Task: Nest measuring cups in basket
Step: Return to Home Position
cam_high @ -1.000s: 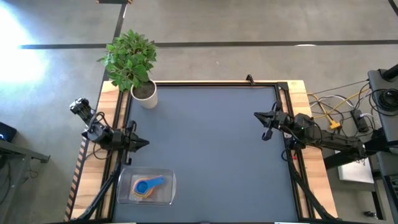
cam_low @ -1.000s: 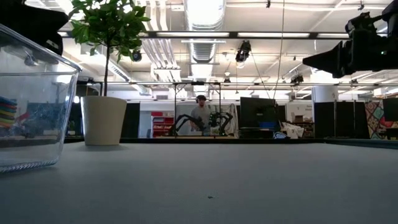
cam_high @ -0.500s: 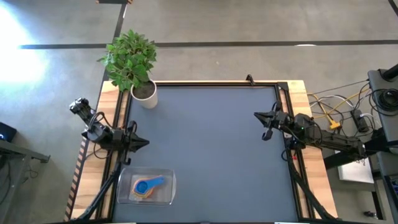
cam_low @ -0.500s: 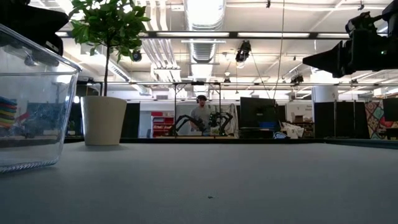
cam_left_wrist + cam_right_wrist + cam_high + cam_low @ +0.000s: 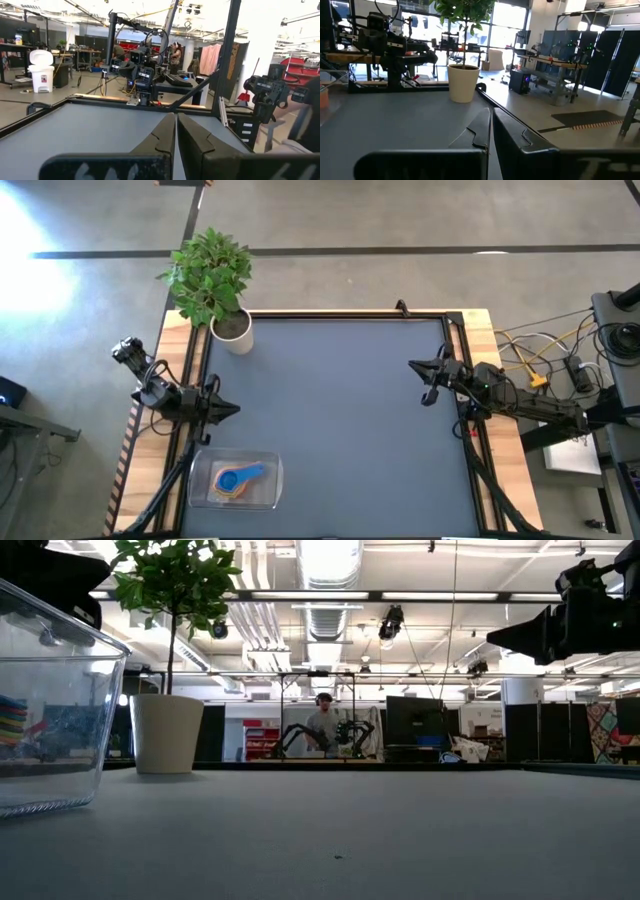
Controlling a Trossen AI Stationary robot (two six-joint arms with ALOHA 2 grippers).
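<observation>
Left gripper (image 5: 228,410) at nine o'clock and right gripper (image 5: 415,366) at three are closed, empty — cups (image 5: 238,478) in basket (image 5: 276,480) at seven, plant (image 5: 210,275) at eleven.

the measuring cups (image 5: 233,480) sit nested, light blue one on top, inside the clear basket (image 5: 272,482) at the tabletop's (image 5: 340,410) left edge.

Grey concrete floor (image 5: 400,220), dark stripe (image 5: 400,250) across it, sun patch (image 5: 30,210) at one corner. Cables (image 5: 530,350) beside tabletop (image 5: 330,410); potted plant (image 5: 210,275) at its corner. Open workshop beyond: ceiling ducts (image 5: 262,620), strip lights (image 5: 325,560), monitor (image 5: 412,720), person (image 5: 322,725) at far bench. White bin (image 5: 41,65) on floor. Bright windows (image 5: 507,15).
</observation>
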